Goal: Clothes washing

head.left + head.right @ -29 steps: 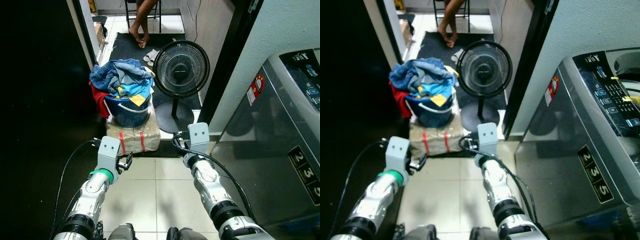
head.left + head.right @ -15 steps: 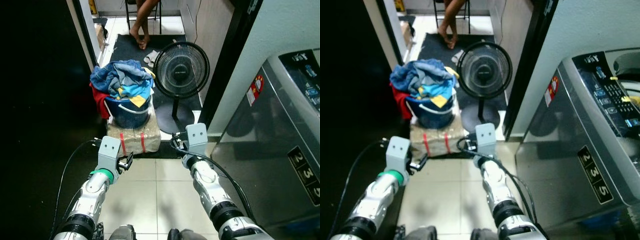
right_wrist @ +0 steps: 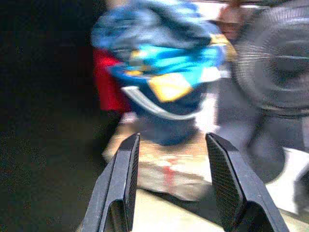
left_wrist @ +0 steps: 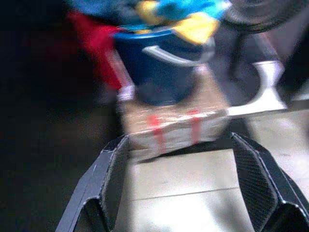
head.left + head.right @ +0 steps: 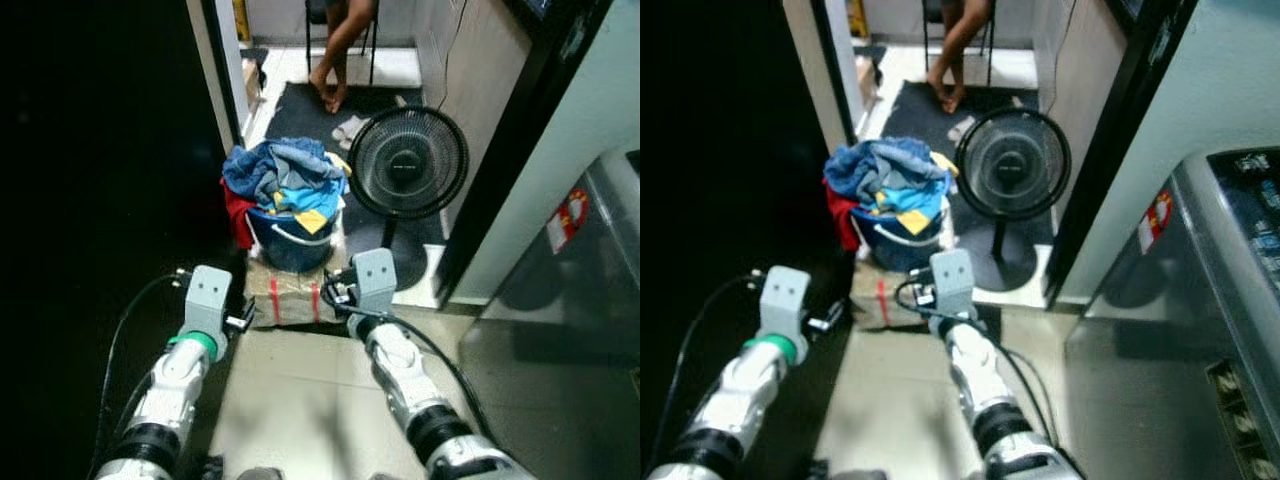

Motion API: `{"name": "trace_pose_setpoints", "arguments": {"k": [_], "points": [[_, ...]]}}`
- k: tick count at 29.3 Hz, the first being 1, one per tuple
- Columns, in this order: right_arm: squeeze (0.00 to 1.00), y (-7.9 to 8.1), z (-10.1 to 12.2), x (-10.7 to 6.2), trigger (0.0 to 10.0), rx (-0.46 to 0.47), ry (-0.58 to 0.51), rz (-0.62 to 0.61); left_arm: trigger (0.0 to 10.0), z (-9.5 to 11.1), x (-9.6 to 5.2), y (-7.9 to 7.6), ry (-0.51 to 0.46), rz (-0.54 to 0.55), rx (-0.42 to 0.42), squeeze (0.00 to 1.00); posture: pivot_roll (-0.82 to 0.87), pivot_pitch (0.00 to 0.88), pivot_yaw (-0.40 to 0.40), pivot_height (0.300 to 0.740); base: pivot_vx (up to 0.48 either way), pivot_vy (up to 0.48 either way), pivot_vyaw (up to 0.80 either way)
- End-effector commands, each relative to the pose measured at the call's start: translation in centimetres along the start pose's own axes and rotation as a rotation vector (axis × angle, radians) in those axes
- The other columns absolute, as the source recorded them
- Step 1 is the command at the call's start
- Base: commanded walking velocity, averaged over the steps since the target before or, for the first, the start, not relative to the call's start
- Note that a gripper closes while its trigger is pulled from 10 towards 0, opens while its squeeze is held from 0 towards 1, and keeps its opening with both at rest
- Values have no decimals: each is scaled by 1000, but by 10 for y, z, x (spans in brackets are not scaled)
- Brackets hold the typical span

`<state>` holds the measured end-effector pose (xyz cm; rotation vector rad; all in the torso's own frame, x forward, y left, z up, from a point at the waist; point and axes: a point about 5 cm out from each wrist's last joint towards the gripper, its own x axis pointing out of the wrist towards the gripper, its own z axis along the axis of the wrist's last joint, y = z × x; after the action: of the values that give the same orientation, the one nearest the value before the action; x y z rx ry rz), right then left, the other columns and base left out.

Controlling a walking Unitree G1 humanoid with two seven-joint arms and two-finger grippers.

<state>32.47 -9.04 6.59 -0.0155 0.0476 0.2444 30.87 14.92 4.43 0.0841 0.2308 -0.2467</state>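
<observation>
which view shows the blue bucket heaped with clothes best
The left eye view: the blue plastic bucket heaped with clothes appears sharp and whole on its taped brown parcel. The right eye view shows the same, slightly softer. Both wrist views show it closer but blurred, framed by open black fingers.

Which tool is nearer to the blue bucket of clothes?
The right. The right tool is just below the bucket, over the taped box. The left tool is lower and further left.
</observation>
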Motion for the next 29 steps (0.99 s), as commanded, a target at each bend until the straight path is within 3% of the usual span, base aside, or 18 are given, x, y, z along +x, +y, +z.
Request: {"name": "trace_pose_setpoints", "arguments": {"k": [1, 10, 18, 29], "points": [[0, 7, -1, 0, 10000, 10, 2, 11, 10000, -4, -3, 6, 17, 12, 6, 0, 45, 31, 60, 740, 349, 0, 0], [0, 5, -1, 0, 10000, 4, 5, 7, 10000, -4, -3, 6, 17, 13, 4, 0, 43, 30, 59, 740, 335, 0, 0], [0, 6, -2, 0, 10000, -4, 9, 17, 10000, -4, -3, 6, 19, 11, 2, 0, 43, 30, 59, 740, 328, 0, 615], [0, 5, -2, 0, 10000, -8, 9, 9, 10000, -4, -2, 5, 17, 5, 5, 0, 40, 24, 61, 740, 325, 0, 0]]}}
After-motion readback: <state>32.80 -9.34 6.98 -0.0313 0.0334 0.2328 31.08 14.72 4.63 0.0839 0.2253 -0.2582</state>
